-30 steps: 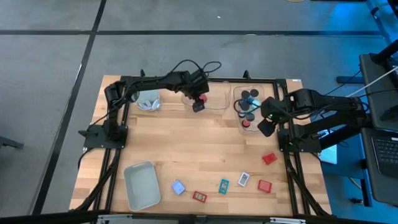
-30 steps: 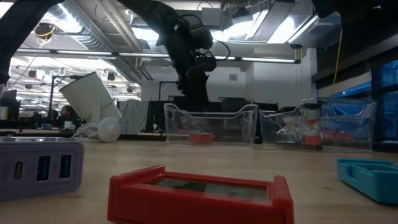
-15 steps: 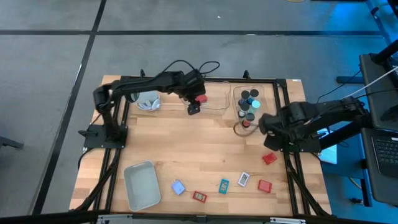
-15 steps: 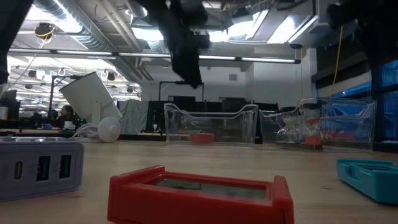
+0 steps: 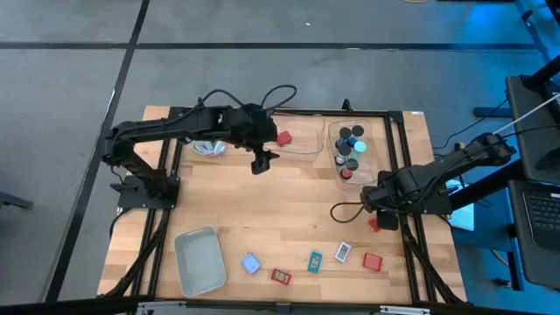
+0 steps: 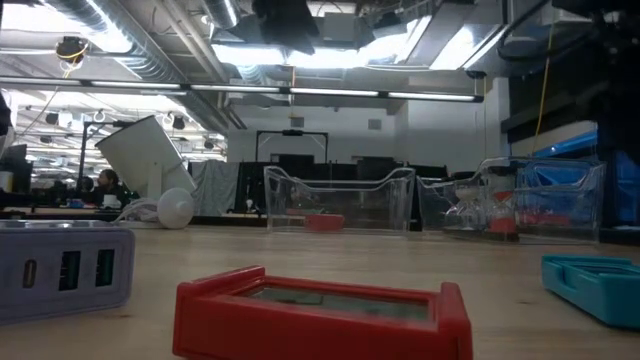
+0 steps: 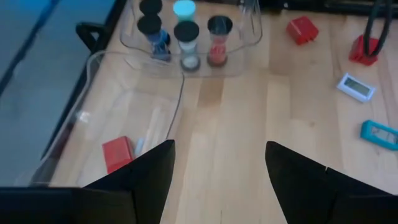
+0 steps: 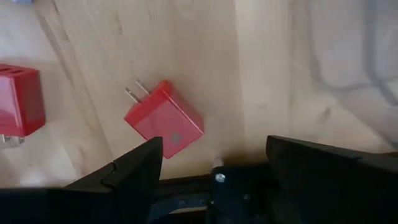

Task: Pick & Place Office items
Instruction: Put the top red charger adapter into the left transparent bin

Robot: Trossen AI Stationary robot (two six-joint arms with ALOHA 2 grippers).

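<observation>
The right gripper (image 8: 211, 163), fingers wide and empty, hangs over the red plug block (image 8: 164, 118) at the table's 3 o'clock edge. The block looks light, rigid and smooth; flat sides suit gripping, prongs don't. The left gripper (image 7: 217, 168) hovers open, empty.

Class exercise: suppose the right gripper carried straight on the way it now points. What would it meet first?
Most likely the red plug block lying on the wooden table. The right gripper stands open just short of it, empty. How high it sits above the block is unclear.
</observation>
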